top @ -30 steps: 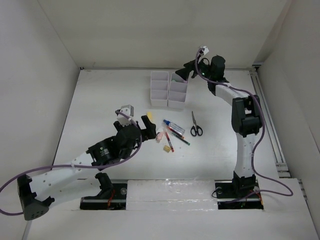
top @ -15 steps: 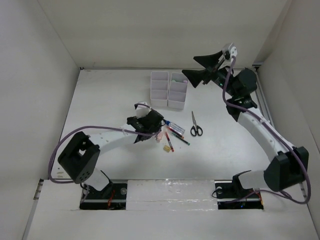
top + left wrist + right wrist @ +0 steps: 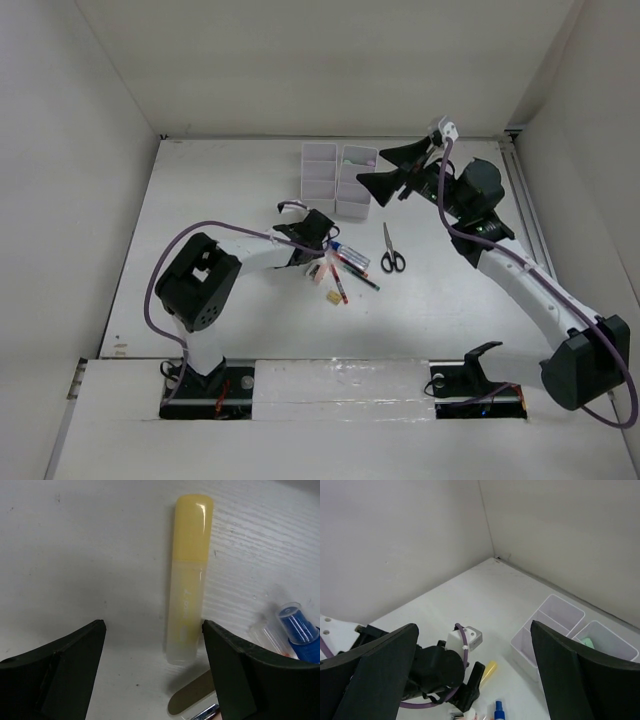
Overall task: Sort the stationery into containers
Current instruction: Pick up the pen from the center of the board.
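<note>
A yellow highlighter (image 3: 187, 580) lies on the table, its lower end between the fingers of my left gripper (image 3: 154, 645). The jaws stand open around it, the right finger close beside it and a wide gap on the left. In the top view the left gripper (image 3: 308, 238) is low over the stationery pile. The blue-capped marker (image 3: 348, 252), pens (image 3: 345, 276), a yellow eraser (image 3: 332, 296) and scissors (image 3: 392, 256) lie just right of it. My right gripper (image 3: 395, 172) hangs open and empty in the air beside the white tray (image 3: 318, 208).
A green highlighter (image 3: 587, 642) sits in a far compartment of the tray (image 3: 522, 652). The yellow highlighter (image 3: 489, 670) and blue-capped marker (image 3: 498, 711) show below the right wrist. Walls close the table's back and sides.
My left arm has stretched forward and lowered its gripper around the yellow highlighter, the jaws narrowing. My right arm has risen beside the tray and stays open.
</note>
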